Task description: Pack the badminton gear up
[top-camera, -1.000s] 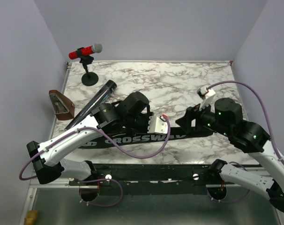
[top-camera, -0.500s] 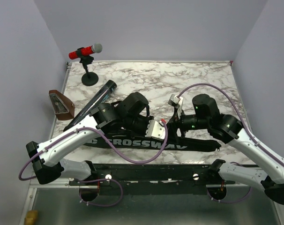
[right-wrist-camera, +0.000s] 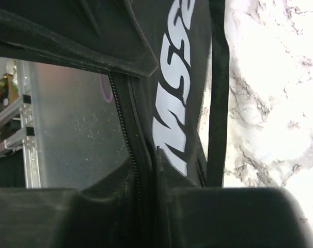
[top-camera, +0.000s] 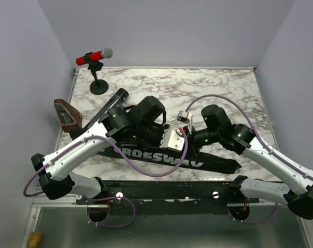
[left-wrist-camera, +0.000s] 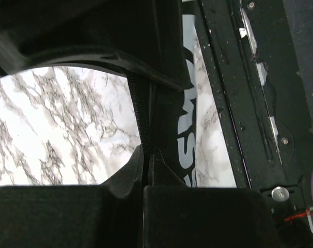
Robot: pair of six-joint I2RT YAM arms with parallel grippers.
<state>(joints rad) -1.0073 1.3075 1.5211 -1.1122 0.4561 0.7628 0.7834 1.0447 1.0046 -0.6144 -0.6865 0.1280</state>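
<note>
The big black bag (top-camera: 210, 163) had its edge held up well above the table (top-camera: 213, 88), close to the near edge. Its long way ran from left to right along that edge. The wide round end pointed at the left edge. The thin end pointed right and sat a bit closer to the near edge. The white letters ran the same way as the bag.

Both arms met over the middle of the bag. The left claw (left-wrist-camera: 145, 175) was shut tight on the bag's edge, with the zipper (left-wrist-camera: 141, 113) running right between its fingers. The right claw (right-wrist-camera: 155, 175) had the same zipper edge between its fingers, and it looked closed on it too. The two claws sat just beside each other.

I think they held the edge like this so one claw could keep the cloth pulled straight while the other worked the zipper along. A floppy bag bunches up if nobody holds it.

The long black tube (top-camera: 106, 108) lay outside the bag, near the left edge and beside the bag's wide end. It was tilted, with its open end pointing toward the far side and a little right. I could not see any rackets or birdies.
</note>
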